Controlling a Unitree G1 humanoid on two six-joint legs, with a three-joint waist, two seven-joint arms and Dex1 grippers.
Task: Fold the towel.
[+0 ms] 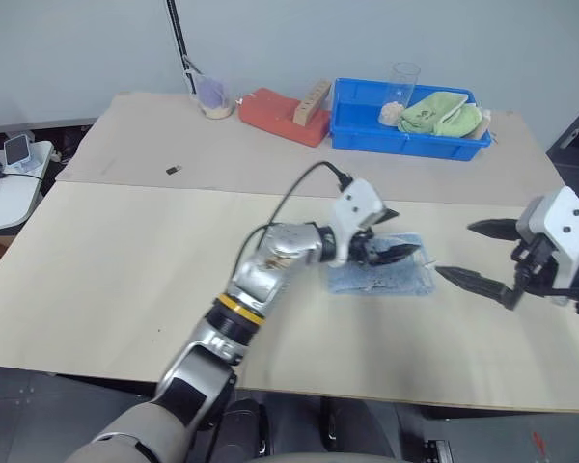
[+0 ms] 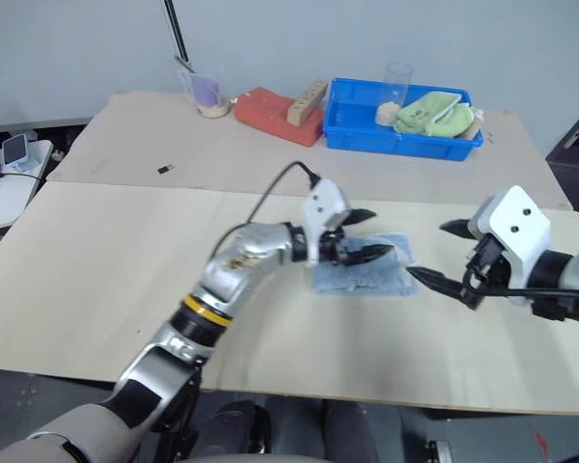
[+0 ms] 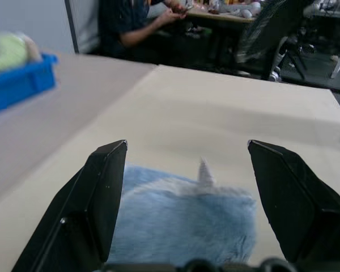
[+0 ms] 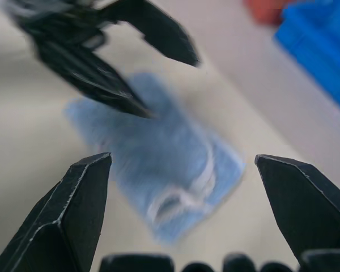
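— Was there any writing you could have read off the things in front of you?

— None legible. Nothing on the towel (image 1: 384, 278), the blue bin (image 1: 405, 129) or the red pad (image 1: 282, 116) could be made out.

— Where did you have the towel?

— It lay folded into a small blue rectangle on the near half of the table (image 1: 125, 280), about the middle, with a whitish edge strip curling along one short side in the right wrist view. Your left gripper (image 1: 386, 236) hung over it, fingers spread and nothing between them. Your right gripper (image 1: 475, 253) stood just to the towel's right, apart from it, its fingers wide apart and empty.

— How much room did you have?

— Bare tabletop lay all around the towel, broadest to its left. The near table edge was closer than the far one.

— And the count?

— One towel, one blue bin holding a lime-green cloth (image 1: 442, 112) and a clear cup (image 1: 403, 85), one red pad with a wooden block (image 1: 312, 102) on it, one small dish (image 1: 215, 98), and one small dark bit (image 1: 173, 171) on the far half.
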